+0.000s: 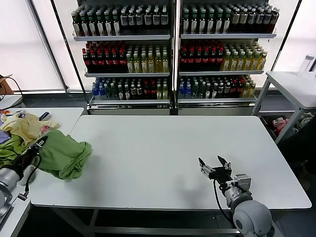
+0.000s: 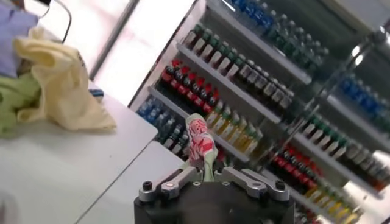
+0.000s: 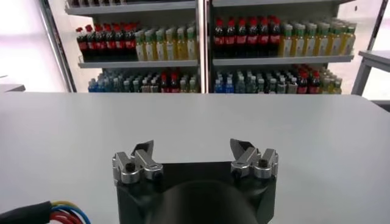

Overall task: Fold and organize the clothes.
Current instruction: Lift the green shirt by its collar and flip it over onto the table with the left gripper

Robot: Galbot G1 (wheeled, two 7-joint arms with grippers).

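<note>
The shirt (image 1: pixel 64 154) is bunched up in a green heap at the left edge of the white bench (image 1: pixel 163 153), right up against the left claw (image 1: pixel 38 143), which sits at the heap's left side. That arm comes in low from the bottom left corner, reaching across the gap from the side table (image 1: pixel 59 116) where a yellow garment (image 1: pixel 24 126) lies. From the left wrist view the left claw (image 2: pixel 206 173) is pinched shut on a fold of the shirt (image 2: pixel 200 143), the red-and-white print sticking up between the fingers. The right claw (image 1: pixel 213 167) is well apart from the shirt, low over the bench's near right part, arm coming from the bottom edge, fingers spread wide with nothing in them (image 3: pixel 195 155). Drink shelves (image 1: pixel 173 49) stand behind.
</note>
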